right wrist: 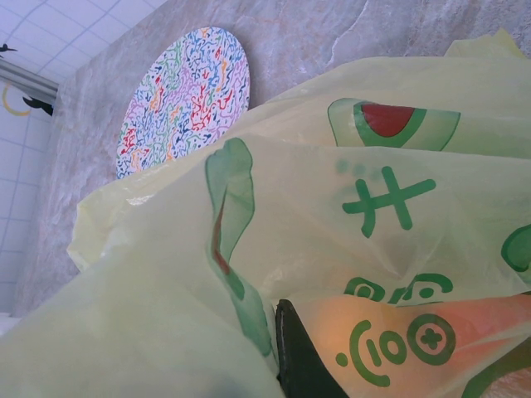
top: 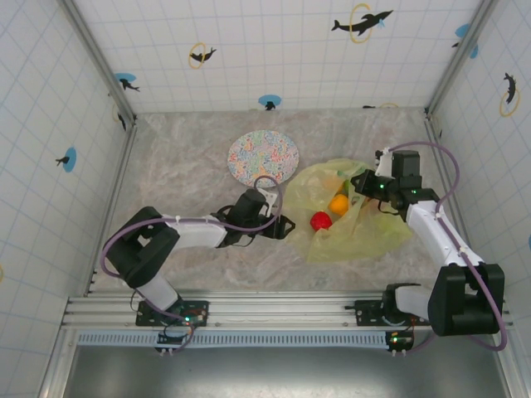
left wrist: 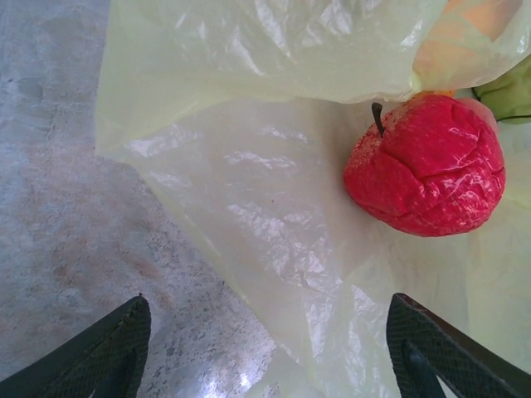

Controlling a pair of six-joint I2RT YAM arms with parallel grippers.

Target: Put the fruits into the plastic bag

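The yellow-green plastic bag (top: pixel 365 224) lies crumpled right of centre. A red apple (top: pixel 321 220) rests on its lower sheet at the open mouth, with an orange (top: pixel 338 204) and a green fruit (top: pixel 344 186) deeper in. My left gripper (top: pixel 286 225) stands open just left of the mouth with nothing held. In the left wrist view the red apple (left wrist: pixel 425 164) lies ahead and right of the left gripper (left wrist: pixel 265 352). My right gripper (top: pixel 366 184) is shut on the bag's upper edge; its dark finger (right wrist: pixel 303 356) pinches the printed plastic bag (right wrist: pixel 332 224).
A round multicoloured plate (top: pixel 263 156) lies on the marble table (top: pixel 182 166) behind the bag, and the plate (right wrist: pixel 187 99) also shows in the right wrist view. Tiled walls close in the left, right and back.
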